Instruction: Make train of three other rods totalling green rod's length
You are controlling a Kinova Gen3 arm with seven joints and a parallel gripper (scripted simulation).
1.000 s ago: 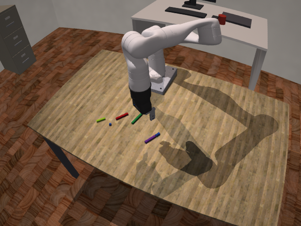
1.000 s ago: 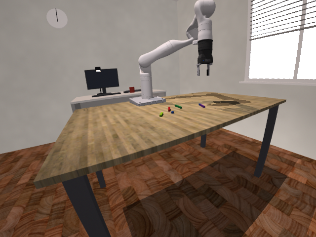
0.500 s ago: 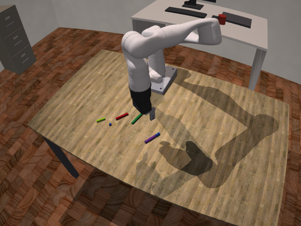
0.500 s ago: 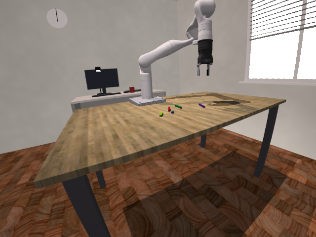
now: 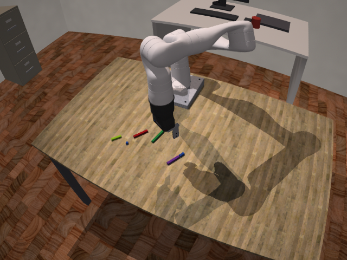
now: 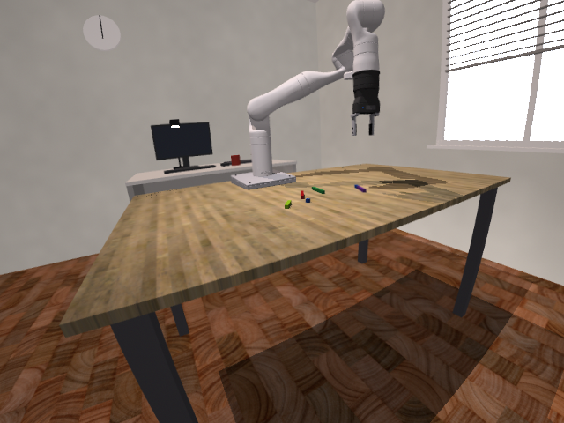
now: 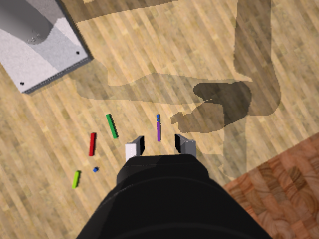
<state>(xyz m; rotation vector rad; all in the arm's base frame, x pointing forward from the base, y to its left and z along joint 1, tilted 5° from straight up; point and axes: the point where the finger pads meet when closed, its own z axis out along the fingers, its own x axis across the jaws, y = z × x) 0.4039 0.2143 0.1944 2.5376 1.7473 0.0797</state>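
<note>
My gripper [image 6: 361, 125] is open and empty, high above the table, roughly over the purple rod; it also shows in the wrist view [image 7: 159, 145] and in the top view [image 5: 172, 132]. The purple rod [image 5: 173, 160] lies flat with a small blue rod [image 5: 182, 154] touching its far end in line; both show in the wrist view, purple rod [image 7: 159, 131] and blue rod [image 7: 158, 118]. The green rod [image 5: 157, 136] lies partly behind my gripper. The red rod [image 5: 140, 133], a second blue rod [image 5: 127, 143] and the lime rod [image 5: 116, 137] lie to the left.
The arm's grey base plate [image 5: 188, 93] stands at the table's far side. A white desk with a monitor, keyboard and red cup stands beyond the table. A filing cabinet [image 5: 17, 44] is at far left.
</note>
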